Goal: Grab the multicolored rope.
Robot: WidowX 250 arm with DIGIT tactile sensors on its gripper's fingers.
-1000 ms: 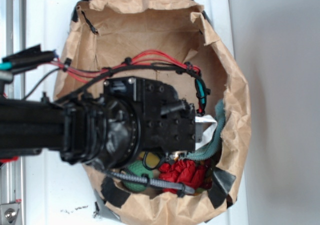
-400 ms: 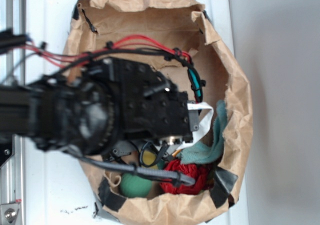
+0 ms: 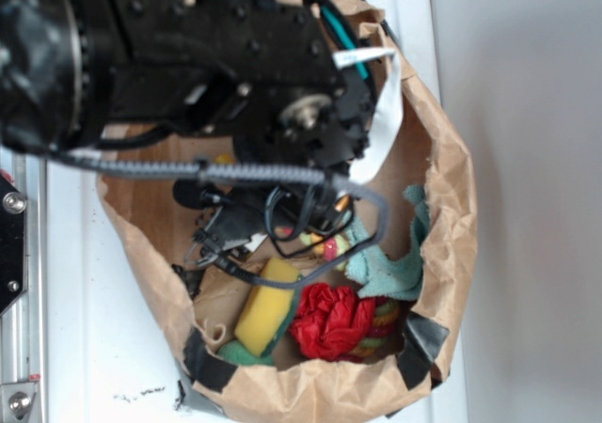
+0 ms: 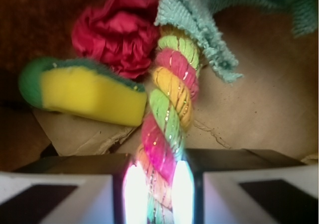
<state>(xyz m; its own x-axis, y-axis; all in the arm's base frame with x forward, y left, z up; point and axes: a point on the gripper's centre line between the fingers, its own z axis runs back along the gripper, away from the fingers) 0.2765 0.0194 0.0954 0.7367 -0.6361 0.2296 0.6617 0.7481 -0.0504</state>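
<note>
The multicolored rope (image 4: 169, 99), a thick twist of pink, yellow and light green strands, hangs from my gripper (image 4: 158, 186), which is shut on its near end. Its far end still lies under the teal cloth (image 4: 199, 25). In the exterior view a short piece of the rope (image 3: 324, 247) shows below the black arm, and another bit (image 3: 381, 315) lies beside the red fabric ball (image 3: 327, 320). My gripper (image 3: 310, 230) is mostly hidden there behind the wrist and cables, raised above the floor of the paper bag (image 3: 451, 197).
A yellow sponge with a green backing (image 3: 261, 308) lies at the bag's near end, left of the red fabric ball (image 4: 117, 30). The teal cloth (image 3: 390, 268) rests against the bag's right wall. The crumpled bag walls surround everything; white surface lies outside.
The arm has risen toward the camera and shifted up in the frame, pulling the rope up from between the cloth and the red ball. The sponge is now uncovered.
</note>
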